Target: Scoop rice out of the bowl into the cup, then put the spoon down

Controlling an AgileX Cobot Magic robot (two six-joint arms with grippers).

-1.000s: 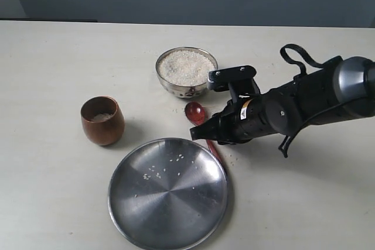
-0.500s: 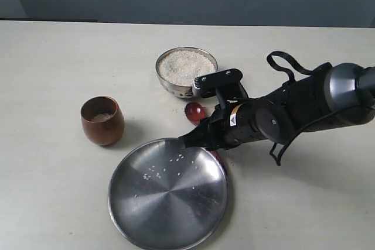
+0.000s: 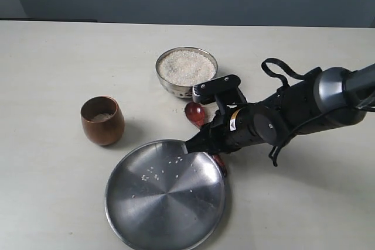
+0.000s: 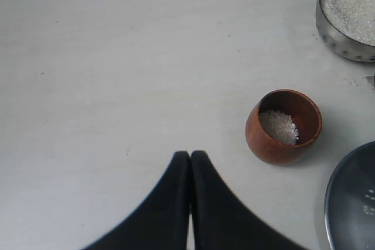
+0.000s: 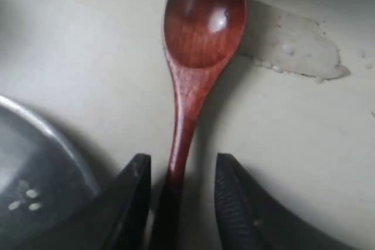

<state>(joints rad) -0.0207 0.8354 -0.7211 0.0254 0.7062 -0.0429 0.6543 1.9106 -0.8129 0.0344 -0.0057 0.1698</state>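
right gripper (image 5: 183, 162): jaws apart, one each side of the spoon handle, not clamped on it; low over the table (image 3: 53, 57)
left gripper (image 4: 190, 157): jaws together, nothing held, cup well off to its side
spoon (image 5: 202, 24): flat on table, handle running back between the right jaws, bowl end out ahead of the tips, empty
bowl (image 3: 176, 90): ahead of right gripper, just past the spoon's bowl end
rice (image 3: 186, 67): heaped in bowl; thin layer in cup; few grains on plate
cup (image 3: 102, 122): well apart from right gripper, across the plate's edge
plate (image 3: 164, 194): rim just beside one right jaw, contact cannot tell
handling: likely light and stiff; glossy wood, probably slippery; thin tapered handle could roll or swivel between the jaws
hold: on the handle a little behind the neck, where the jaws stand, squeeze across the width
risk: jaw catching the plate rim on closing
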